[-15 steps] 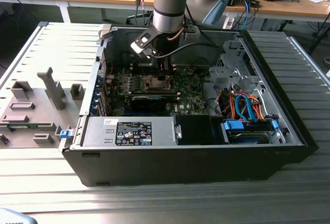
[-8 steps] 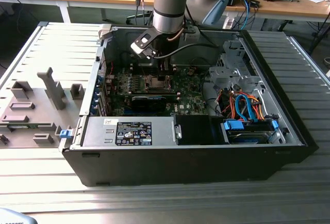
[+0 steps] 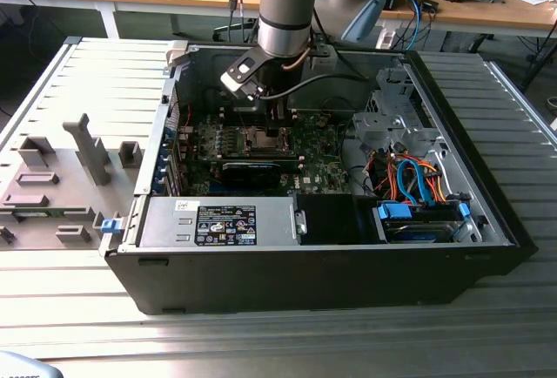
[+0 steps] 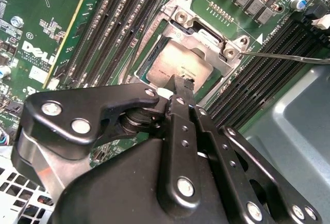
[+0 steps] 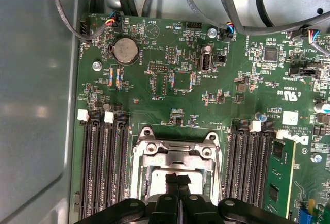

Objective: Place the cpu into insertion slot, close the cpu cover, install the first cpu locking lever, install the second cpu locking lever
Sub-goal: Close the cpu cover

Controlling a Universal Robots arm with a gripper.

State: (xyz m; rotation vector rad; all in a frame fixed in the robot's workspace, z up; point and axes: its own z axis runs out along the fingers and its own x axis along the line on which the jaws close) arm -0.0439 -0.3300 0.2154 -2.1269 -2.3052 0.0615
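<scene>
At the exterior view's left, one grey fixture plate (image 3: 52, 195) carries several grey blocks. Beside it, one open black computer case (image 3: 305, 282) lies on a ribbed metal table (image 3: 261, 343). Along the case's near wall sits one silver power supply (image 3: 274, 221) with one black-and-white printed label (image 3: 224, 224).

In the middle, one robot arm (image 3: 285, 3) reaches straight down over the green motherboard (image 3: 322, 169). Its gripper (image 3: 276, 125) is at the insertion slot (image 3: 259, 143). At the exterior view's right are one metal drive cage (image 3: 392, 121) and a bundle of blue and orange cables (image 3: 418, 182).

In the second wrist view, the gripper's two black fingers (image 4: 181, 105) are pressed together with nothing between them. Their tips are right at the top of the cpu (image 4: 175, 61). The single cpu lies in the slot. The cpu cover (image 4: 198, 32) lies flat around it, and the grey top shows through the cover's window.

One thin locking lever (image 4: 289, 58) juts out from a corner of the socket, over black memory slots (image 4: 118, 28). Two banks of these slots flank the socket. In the first wrist view, one round coin battery (image 5: 125, 50) sits on the board, and small white print is scattered across the board.
</scene>
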